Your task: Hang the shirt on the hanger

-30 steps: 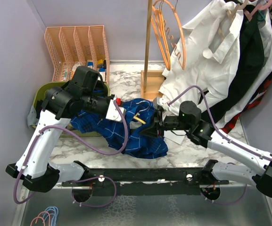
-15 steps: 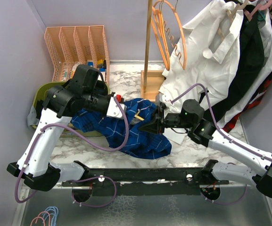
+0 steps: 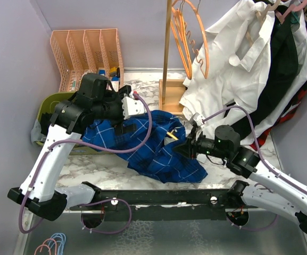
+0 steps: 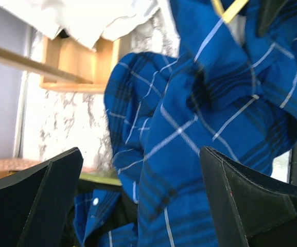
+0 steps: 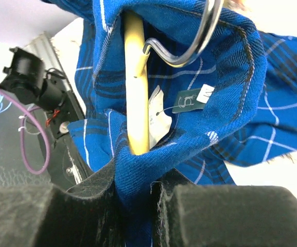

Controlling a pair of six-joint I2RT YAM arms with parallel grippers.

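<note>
The blue plaid shirt lies bunched on the marble table between both arms. A short piece of the yellow hanger pokes out of its collar. In the right wrist view the hanger and its metal hook sit inside the collar of the shirt. My right gripper is shut on a fold of that fabric just below the hanger arm; from above the right gripper is at the shirt's right edge. My left gripper hovers open over the shirt's upper left. Its black fingers stand wide apart, with the shirt beyond them.
An orange file rack and a green bin stand at the back left. A wooden stand carries orange hangers. A big white shirt and a black garment hang at the right. A black rail runs along the near edge.
My left gripper has opened, let go of the shirt and swung a little back. The right gripper has pulled the collar and hanger to the right, dragging the shirt along.
</note>
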